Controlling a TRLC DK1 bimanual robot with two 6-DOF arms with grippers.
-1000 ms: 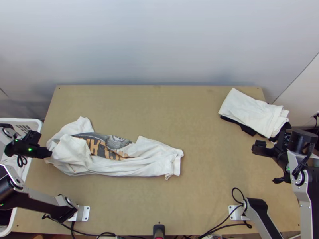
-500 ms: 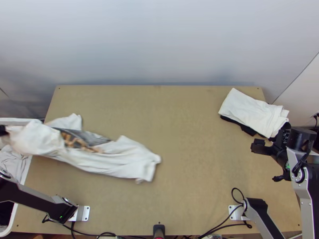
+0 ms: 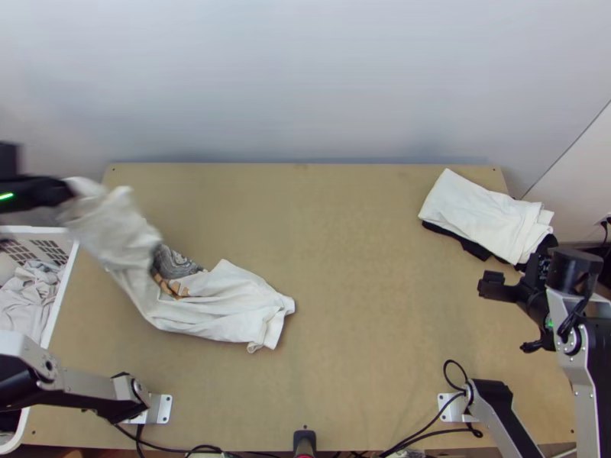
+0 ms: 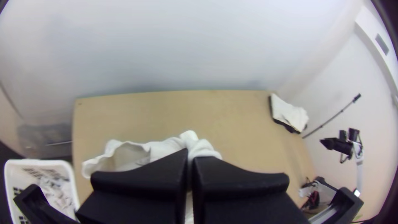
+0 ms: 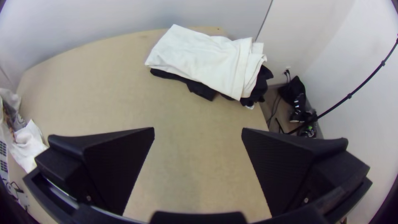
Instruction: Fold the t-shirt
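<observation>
Far left: white basket (image 3: 66,294) beside the table (image 3: 366,267), light crumpled cloth (image 3: 29,298) inside. My left gripper (image 3: 70,191) is up by the table's far left corner, fingers pinched together on a bunch of white fabric. That's the t-shirt (image 3: 221,309). Can't tell which part of it I've got. From my grip it hangs in a loose, bunched length down to the left half of the table; the rest lies there, gathered into a long strip, not flat. Grey and orange print shows in its middle, plain white at the end nearest table centre. Far right corner: folded white cloth (image 3: 481,214) on top of black cloth (image 3: 466,242), edges uneven. Right gripper (image 3: 518,276) is just on the near side of that stack, over the table's right side. Fingers spread wide, nothing between them, bare tabletop below.
</observation>
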